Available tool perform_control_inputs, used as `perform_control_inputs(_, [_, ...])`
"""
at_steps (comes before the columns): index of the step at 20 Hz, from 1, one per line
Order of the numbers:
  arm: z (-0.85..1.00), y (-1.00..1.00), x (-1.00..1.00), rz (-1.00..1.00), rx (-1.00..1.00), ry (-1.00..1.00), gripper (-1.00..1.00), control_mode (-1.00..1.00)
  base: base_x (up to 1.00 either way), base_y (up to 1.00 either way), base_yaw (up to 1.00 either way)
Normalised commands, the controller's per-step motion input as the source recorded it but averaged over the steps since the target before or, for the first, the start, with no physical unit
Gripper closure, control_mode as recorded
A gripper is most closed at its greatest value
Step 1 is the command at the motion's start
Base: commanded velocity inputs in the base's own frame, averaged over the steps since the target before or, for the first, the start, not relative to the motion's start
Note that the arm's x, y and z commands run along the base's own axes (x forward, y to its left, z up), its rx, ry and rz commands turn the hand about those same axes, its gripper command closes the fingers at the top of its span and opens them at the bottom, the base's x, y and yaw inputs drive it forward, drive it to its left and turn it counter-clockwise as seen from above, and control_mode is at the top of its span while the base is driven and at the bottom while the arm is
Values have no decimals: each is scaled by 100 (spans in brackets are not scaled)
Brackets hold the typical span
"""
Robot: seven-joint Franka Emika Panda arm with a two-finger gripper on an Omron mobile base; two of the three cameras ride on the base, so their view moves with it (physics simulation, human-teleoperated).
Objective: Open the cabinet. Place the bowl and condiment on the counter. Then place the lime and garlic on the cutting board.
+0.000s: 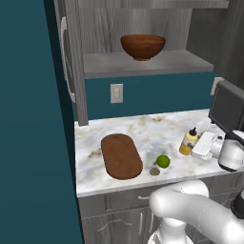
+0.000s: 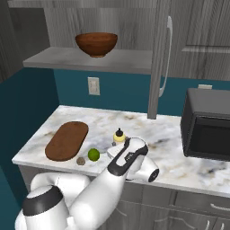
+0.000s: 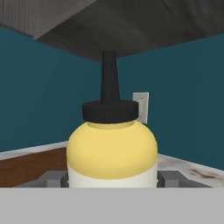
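step: condiment (image 3: 112, 151) set on counter (image 1: 143, 128) | jaws: spread wide around it, grip cannot be told | advice: bottle to be released upright, withdrawn straight back

A: Between the claw's (image 3: 112, 179) grey tips?
B: Bottle (image 3: 112, 151), yellow, pale label, black cap.
A: Beyond it?
B: Brown board (image 1: 121, 156), green lime (image 1: 163, 161), tan garlic (image 1: 154, 171), veined white counter (image 1: 143, 126), reddish-brown bowl (image 1: 142, 46).
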Motion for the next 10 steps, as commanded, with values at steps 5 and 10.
perform_control_inputs(5, [-14, 0, 14, 3, 0, -2, 100, -100, 0, 0, 0])
perform_control_inputs(10, [-14, 0, 15, 3, 0, -1, 100, -100, 0, 0, 0])
